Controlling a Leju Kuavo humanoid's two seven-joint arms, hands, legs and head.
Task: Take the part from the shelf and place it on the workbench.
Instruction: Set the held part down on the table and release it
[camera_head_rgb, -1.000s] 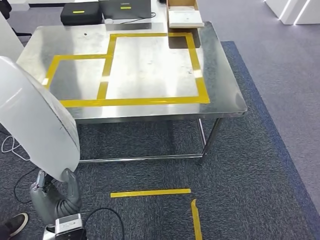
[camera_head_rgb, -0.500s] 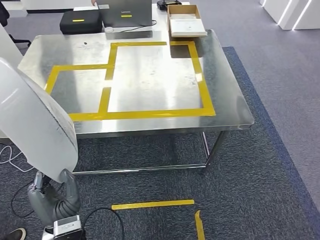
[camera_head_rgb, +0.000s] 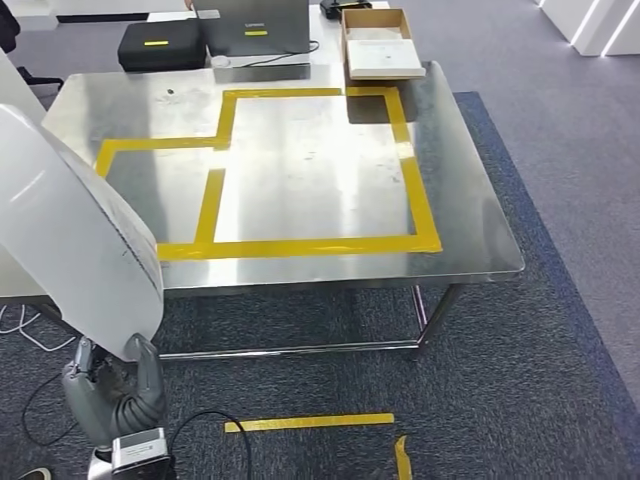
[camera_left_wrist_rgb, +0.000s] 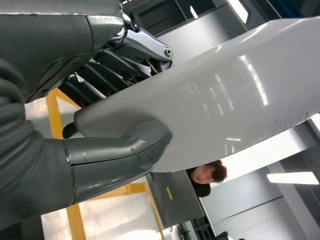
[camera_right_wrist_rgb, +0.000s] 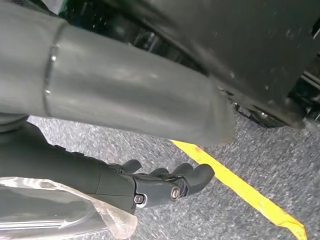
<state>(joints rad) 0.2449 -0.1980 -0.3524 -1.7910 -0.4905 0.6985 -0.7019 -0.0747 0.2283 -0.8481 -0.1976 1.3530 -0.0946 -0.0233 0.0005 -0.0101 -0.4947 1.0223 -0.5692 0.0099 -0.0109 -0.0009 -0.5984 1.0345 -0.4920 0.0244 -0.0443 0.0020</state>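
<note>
Left hand (camera_head_rgb: 113, 392) low at the robot's left side, over the carpet (camera_head_rgb: 528, 350). It grips the bottom edge of the part (camera_head_rgb: 72, 235), a large pale-grey curved panel that rises from the hand and leans up past the near left corner of the workbench (camera_head_rgb: 468, 200). In the left wrist view the thick thumb (camera_left_wrist_rgb: 117, 155) presses on one face of the panel (camera_left_wrist_rgb: 234, 95) and the dark fingers (camera_left_wrist_rgb: 113, 67) lie against the other face: a firm pinch on the panel's edge. The part is in the hand, off the bench, not touching the bench top as far as I can tell.

Right hand (camera_right_wrist_rgb: 166, 185) hangs over the carpet (camera_right_wrist_rgb: 124, 137), fingers loosely curled and slightly apart, holding nothing. A yellow tape strip (camera_right_wrist_rgb: 241, 192) lies on the floor just beyond it.

On the floor before the bench: a yellow tape line (camera_head_rgb: 309, 423) with a short piece (camera_head_rgb: 402, 458) at its right end, and a black cable (camera_head_rgb: 219, 425) beside the left hand.

Workbench: steel top, marked with a yellow tape outline (camera_head_rgb: 302, 245) of a large rectangle and a smaller one joined on the left.

Far edge: a black case (camera_head_rgb: 161, 43), a laptop (camera_head_rgb: 253, 28) and an open cardboard box (camera_head_rgb: 380, 43) holding a white sheet. A person's head (camera_left_wrist_rgb: 207, 172) shows past the panel in the left wrist view.
</note>
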